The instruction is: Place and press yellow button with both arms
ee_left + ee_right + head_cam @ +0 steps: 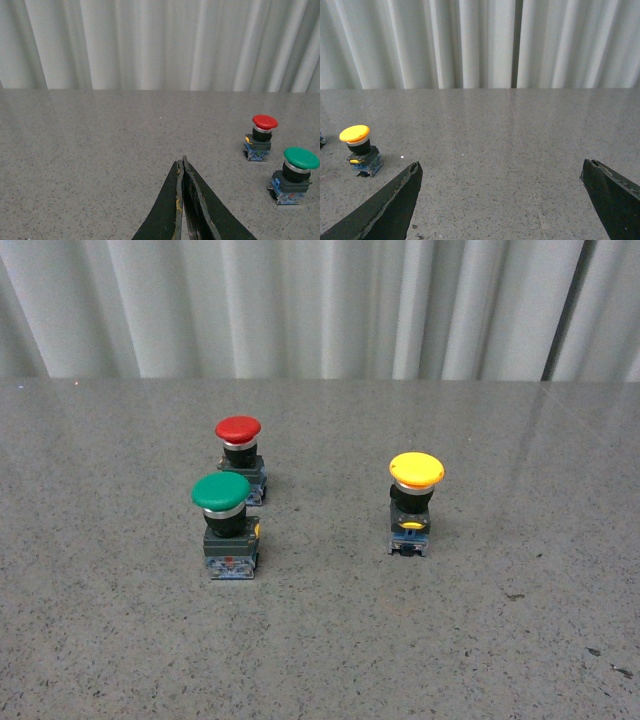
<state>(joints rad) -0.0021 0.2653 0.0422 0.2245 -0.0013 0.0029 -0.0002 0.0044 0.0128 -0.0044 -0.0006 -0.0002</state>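
A small push button with a yellow mushroom cap, black neck and grey-blue base, the yellow button [413, 502], stands upright on the grey speckled stone tabletop [480, 640]. Its long axis is vertical, cap up, with the yellow tab facing the front camera. Well apart to its left stand a green-capped button [226, 528] and, just behind that, a red-capped button [240, 455]. Only the wrist views show grippers. The left gripper [181, 165] has its black fingers pressed together on nothing, with only the red and green buttons in sight. The right gripper [501, 167] is spread wide and empty, with the yellow button beyond one finger.
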